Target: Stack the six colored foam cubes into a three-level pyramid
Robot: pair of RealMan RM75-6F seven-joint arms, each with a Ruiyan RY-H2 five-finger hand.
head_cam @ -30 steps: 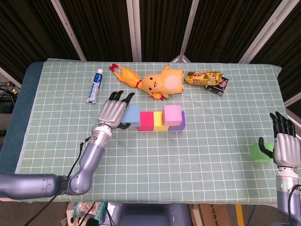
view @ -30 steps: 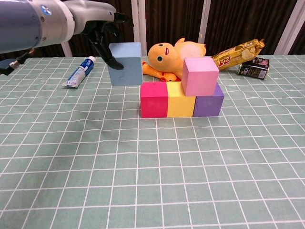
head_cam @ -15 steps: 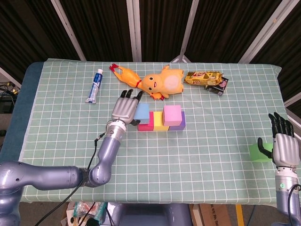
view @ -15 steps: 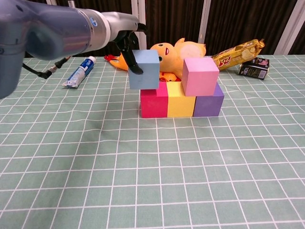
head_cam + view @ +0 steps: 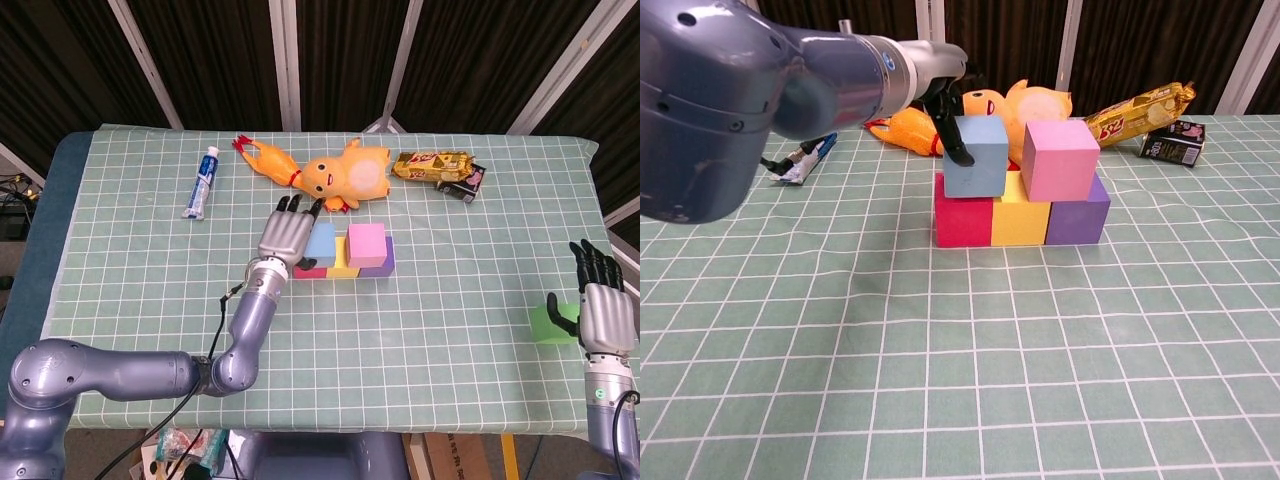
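left robot hand [image 5: 288, 233] grasps blue cube [image 5: 975, 156] | right robot hand [image 5: 605, 316] released | plush duck [image 5: 345, 176] behind

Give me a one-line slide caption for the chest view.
Left hand lowers blue cube beside pink cube onto the base row.

No words can be read here. The gold snack pack [image 5: 1137, 110], the small dark carton [image 5: 1170, 140] and the toothpaste tube [image 5: 201, 181] have print, but it is too small.
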